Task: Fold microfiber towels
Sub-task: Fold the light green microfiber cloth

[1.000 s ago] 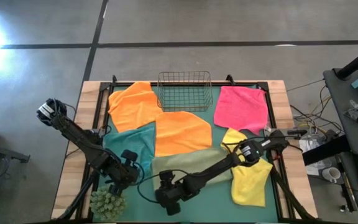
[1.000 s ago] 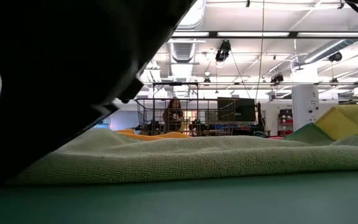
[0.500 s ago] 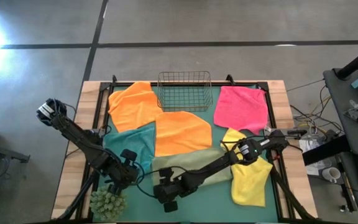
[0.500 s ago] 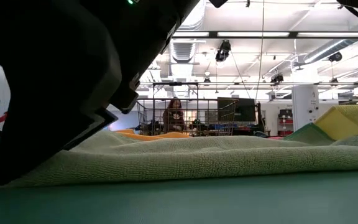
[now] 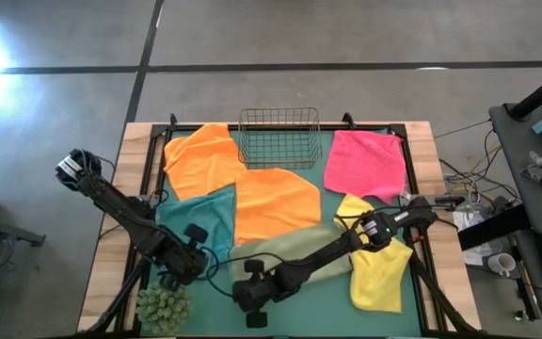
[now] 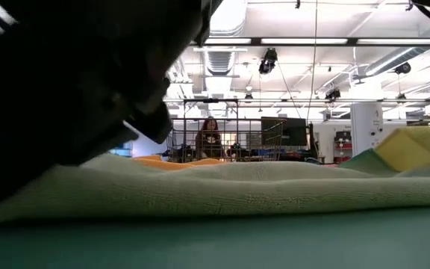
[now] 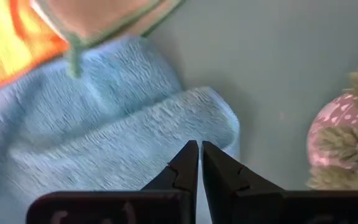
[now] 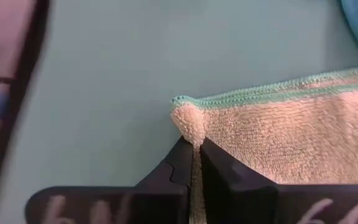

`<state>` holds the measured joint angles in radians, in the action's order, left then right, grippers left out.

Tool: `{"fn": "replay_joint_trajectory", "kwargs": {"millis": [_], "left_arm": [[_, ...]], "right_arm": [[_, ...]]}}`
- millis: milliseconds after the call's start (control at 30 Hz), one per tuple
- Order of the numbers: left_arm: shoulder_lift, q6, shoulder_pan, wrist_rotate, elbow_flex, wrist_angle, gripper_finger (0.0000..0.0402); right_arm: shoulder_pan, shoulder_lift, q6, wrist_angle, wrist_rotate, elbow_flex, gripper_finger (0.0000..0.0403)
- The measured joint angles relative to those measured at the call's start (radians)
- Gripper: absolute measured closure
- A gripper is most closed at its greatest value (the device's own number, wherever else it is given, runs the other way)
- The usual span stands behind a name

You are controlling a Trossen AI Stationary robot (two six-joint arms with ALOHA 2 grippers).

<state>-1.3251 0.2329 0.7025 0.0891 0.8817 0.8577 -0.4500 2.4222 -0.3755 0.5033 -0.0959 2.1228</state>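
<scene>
The pale olive-green towel lies spread near the table's front, partly over an orange towel. My right gripper is shut on its near-left corner and shows in the high view. A second orange towel, a pink one, a yellow one and a teal one lie flat around it. My left gripper is shut over the teal towel's near corner. My right gripper pinches the olive-green towel's near-left corner between its two fingertips, slanting down at it from the table's right. The corner bunches into a small fold at the fingertips, while the rest of the towel lies on the mat. My left gripper: I cannot tell whether its shut fingertips touch the teal towel.
A wire basket stands at the far middle of the table. A green spiky plant ball sits at the near left corner, close to my left gripper. Bare green mat lies along the front edge.
My right gripper has shut on the olive-green towel's near-left corner and has rolled a little about its own pointing line, staying in about the same place. The towel's corner is now gathered between the fingertips.
</scene>
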Motion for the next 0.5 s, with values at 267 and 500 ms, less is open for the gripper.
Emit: {"fn": "replay_joint_trajectory", "kwargs": {"millis": [267, 500], "left_arm": [[-0.002, -0.18, 0.0, 0.07, -0.006, -0.138, 0.0396], [-0.002, -0.272, -0.001, 0.07, -0.016, -0.189, 0.0385]], "right_arm": [[-0.076, -0.002, -0.2, -0.005, -0.055, 0.016, 0.0394], [-0.124, -0.003, -0.349, -0.007, -0.125, 0.016, 0.0394]]}}
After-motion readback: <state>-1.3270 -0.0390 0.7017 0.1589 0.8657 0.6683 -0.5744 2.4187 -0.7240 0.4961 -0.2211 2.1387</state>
